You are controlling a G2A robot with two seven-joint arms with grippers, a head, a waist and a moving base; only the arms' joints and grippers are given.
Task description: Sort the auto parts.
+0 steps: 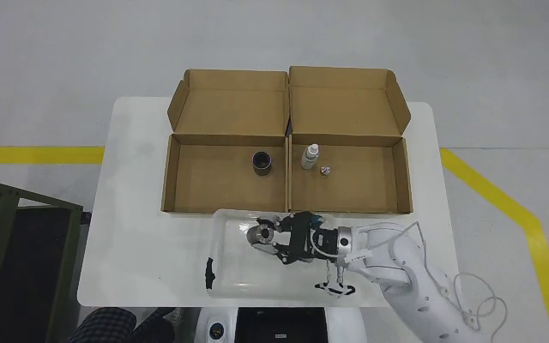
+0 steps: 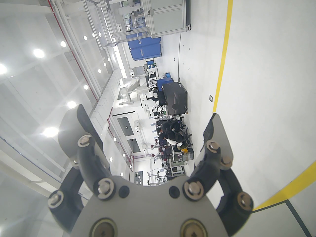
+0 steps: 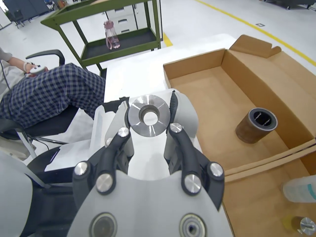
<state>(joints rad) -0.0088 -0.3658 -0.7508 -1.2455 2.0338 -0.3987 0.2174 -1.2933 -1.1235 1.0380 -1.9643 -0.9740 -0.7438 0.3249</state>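
My right gripper (image 3: 149, 118) is shut on a silver metal ring (image 3: 149, 118) with a round centre hole, held well above the clear plastic tray (image 1: 225, 257). In the top view that gripper (image 1: 260, 237) and the ring (image 1: 256, 235) hang over the tray's far side, close to the left cardboard box (image 1: 193, 180). A dark brown cylinder (image 3: 256, 125) stands upright in that box (image 3: 217, 94), also seen from above as the cylinder (image 1: 262, 161). My left gripper (image 2: 148, 130) is open with nothing between its fingers, pointing out at the hall.
The right cardboard box (image 1: 377, 184) holds a small white bottle (image 1: 309, 156) and a small metal part (image 1: 324, 170). Both boxes have raised flaps at the back. A green shelf cart (image 3: 108, 25) and a seated person's checked trouser leg lie past the table's left edge.
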